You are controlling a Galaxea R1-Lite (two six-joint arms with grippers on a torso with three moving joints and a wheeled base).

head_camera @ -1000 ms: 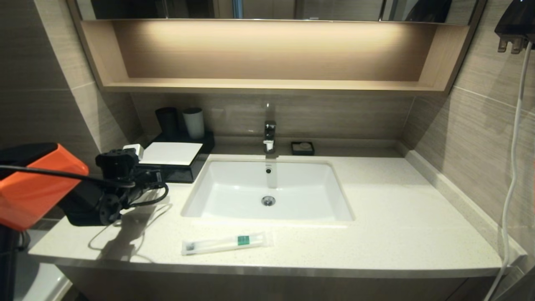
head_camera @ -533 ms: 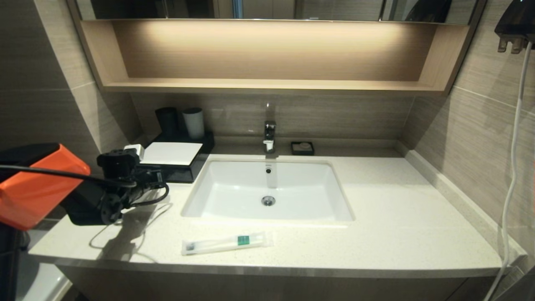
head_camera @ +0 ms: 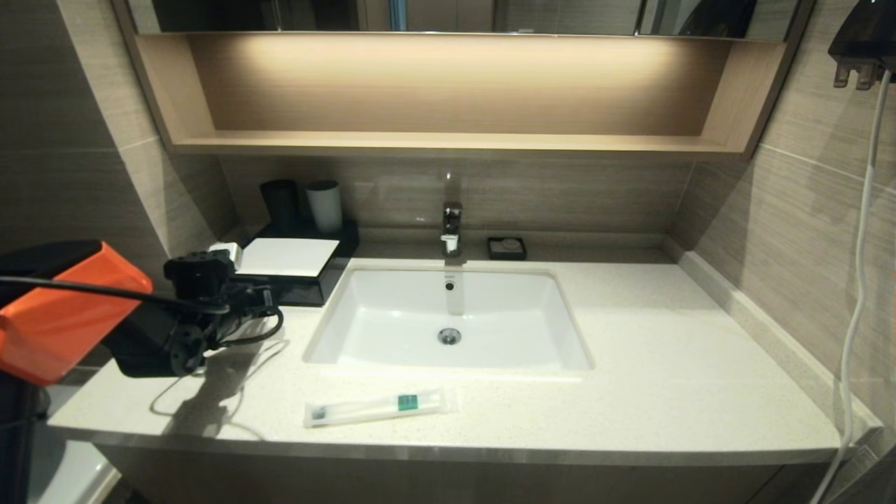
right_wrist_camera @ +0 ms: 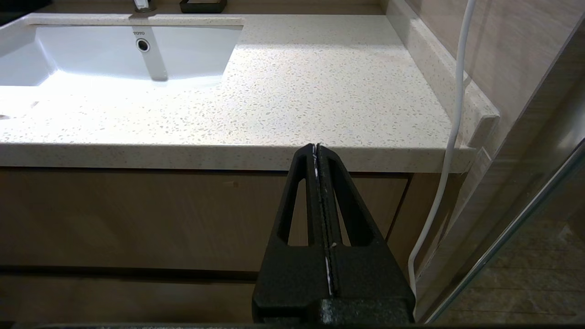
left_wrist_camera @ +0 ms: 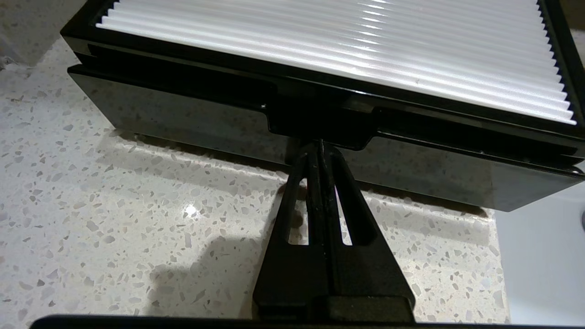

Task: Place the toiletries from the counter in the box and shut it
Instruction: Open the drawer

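Note:
The toothbrush packet [head_camera: 381, 407], clear with a green label, lies flat on the counter [head_camera: 665, 364] in front of the basin [head_camera: 448, 315]. The box [head_camera: 287, 257], black with a white top, stands at the back left of the counter. My left gripper [left_wrist_camera: 321, 144] is shut, its tips at the notch in the middle of the box's glossy drawer front [left_wrist_camera: 183, 123]. In the head view the left gripper [head_camera: 266, 297] sits just before the box. My right gripper [right_wrist_camera: 316, 147] is shut and empty, in front of the counter's front edge at the right, out of the head view.
A black cup [head_camera: 280, 203] and a grey cup [head_camera: 324, 205] stand behind the box. A tap [head_camera: 451, 227] and a small black soap dish [head_camera: 507, 247] are behind the basin. A white cable [head_camera: 857, 280] hangs along the right wall.
My left gripper has barely moved. The packet and the box have not moved.

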